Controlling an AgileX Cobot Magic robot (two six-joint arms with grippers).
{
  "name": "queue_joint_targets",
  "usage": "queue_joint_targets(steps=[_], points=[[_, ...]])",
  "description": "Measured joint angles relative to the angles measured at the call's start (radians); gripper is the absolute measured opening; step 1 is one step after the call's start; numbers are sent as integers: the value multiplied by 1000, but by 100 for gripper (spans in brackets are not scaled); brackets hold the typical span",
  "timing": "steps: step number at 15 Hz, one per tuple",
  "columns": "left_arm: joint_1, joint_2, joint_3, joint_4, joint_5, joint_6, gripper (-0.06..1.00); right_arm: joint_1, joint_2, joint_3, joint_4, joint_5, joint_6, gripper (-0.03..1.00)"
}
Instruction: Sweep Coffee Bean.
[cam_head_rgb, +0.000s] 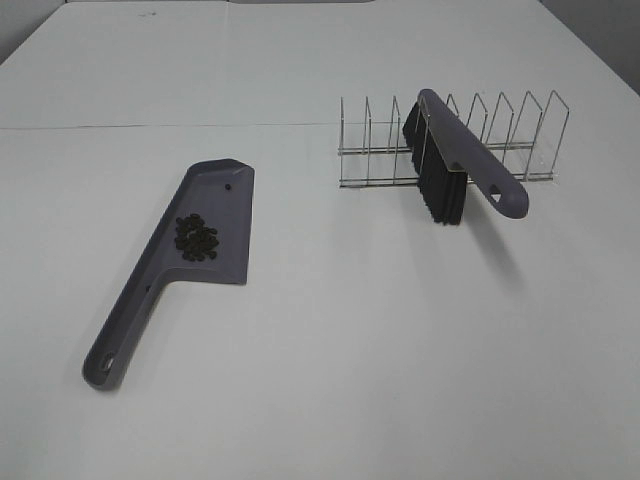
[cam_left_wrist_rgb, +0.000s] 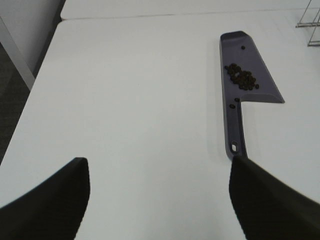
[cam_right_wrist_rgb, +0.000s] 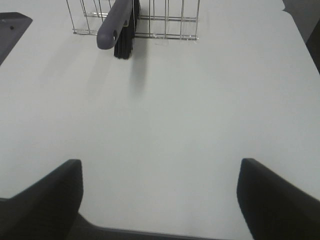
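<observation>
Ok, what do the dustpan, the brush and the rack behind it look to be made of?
The dustpan looks like moulded plastic: matte grey-purple, one piece with a hanging hole in the handle. The brush has a handle of the same matte plastic look, and its black bristles are probably synthetic fibre. The rack appears to be thin metal wire, silvery and slightly shiny.

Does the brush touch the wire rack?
Touching. The exterior high view shows the brush resting in the rack, lying across its wires.
</observation>
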Motion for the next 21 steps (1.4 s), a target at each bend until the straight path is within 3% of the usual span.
queue_joint_targets(steps=[3,5,7,21], points=[[1,-31,2,-2,-2,-3,71,1,0,65,40,-2,-14,72],[1,-33,16,-8,-38,-3,71,1,-3,94,94,-88,-33,71],[1,-33,39,-20,-68,-5,71,1,-1,102,141,-110,-73,71],[1,-33,39,-24,-79,-7,71,1,-1,102,153,-112,-84,71]])
